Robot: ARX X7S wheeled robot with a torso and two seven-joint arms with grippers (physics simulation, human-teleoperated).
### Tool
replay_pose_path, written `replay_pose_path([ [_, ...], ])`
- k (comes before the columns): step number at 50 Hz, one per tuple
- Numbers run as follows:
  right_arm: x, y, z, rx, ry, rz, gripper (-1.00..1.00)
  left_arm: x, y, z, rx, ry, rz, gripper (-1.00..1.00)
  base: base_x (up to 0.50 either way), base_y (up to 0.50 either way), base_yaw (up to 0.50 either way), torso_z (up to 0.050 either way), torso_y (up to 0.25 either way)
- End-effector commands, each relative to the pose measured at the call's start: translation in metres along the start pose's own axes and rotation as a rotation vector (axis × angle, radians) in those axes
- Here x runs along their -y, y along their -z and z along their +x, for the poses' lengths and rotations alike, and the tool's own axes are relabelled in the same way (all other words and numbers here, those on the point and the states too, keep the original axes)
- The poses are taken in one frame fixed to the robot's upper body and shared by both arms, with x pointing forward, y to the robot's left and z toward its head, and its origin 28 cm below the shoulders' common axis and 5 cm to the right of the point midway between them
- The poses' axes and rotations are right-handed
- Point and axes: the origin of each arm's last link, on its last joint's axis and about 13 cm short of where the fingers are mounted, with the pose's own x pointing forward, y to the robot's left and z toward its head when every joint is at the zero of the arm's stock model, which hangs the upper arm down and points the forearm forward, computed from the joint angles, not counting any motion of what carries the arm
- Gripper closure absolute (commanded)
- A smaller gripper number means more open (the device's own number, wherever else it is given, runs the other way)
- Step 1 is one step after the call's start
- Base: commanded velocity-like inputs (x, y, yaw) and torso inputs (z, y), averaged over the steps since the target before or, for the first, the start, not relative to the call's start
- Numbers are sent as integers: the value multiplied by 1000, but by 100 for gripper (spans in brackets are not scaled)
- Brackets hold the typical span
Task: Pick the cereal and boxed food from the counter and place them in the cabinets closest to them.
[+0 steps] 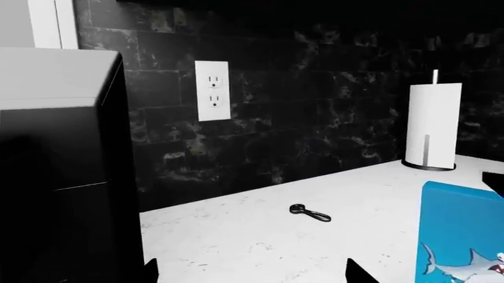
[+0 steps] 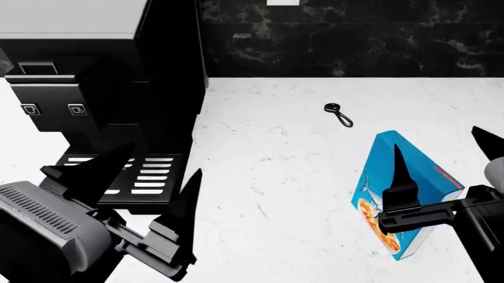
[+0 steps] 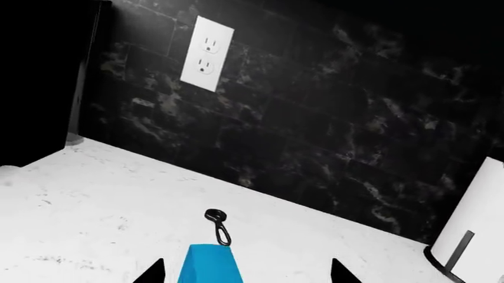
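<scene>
**Entry: cereal box between the spread fingers of the right tool**

- Cereal [image 2: 403,197]: blue box, upright on the white surface [image 2: 275,177], tilted slightly in head view. It stands between the fingers of the right tool [image 2: 441,171], one dark finger crossing its front face, the other beyond its far edge. The spacing suits a grip across the thin dimension; contact cannot be confirmed, so the tool reads as released.
- Left tool [image 2: 146,203]: spread wide, empty, held well away from the box, beside the black coffee machine [image 2: 102,88]. Judged idle.
- Small black opener [image 2: 339,114]: lies beyond the right tool, apart from the box.
- Paper towel roll [image 1: 431,127]: by the dark wall.
- Boxed food: not seen.
</scene>
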Motion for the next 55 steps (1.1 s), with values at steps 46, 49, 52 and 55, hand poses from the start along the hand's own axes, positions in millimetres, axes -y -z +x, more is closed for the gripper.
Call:
replay_pose_path([
  [46,3,32,-19,-160,-2,105,100,0,3,6,-19,8,18,-100,0,0,0,0,0],
  [49,1,32,-19,-161,-2,115,100,0,1,6,-16,9,20,-100,0,0,0,0,0],
  [52,1,31,-18,-154,2,121,100,0,1,5,-15,7,22,-100,0,0,0,0,0],
  [55,-1,28,-15,-123,-1,137,100,0,1,5,-12,8,22,-100,0,0,0,0,0],
])
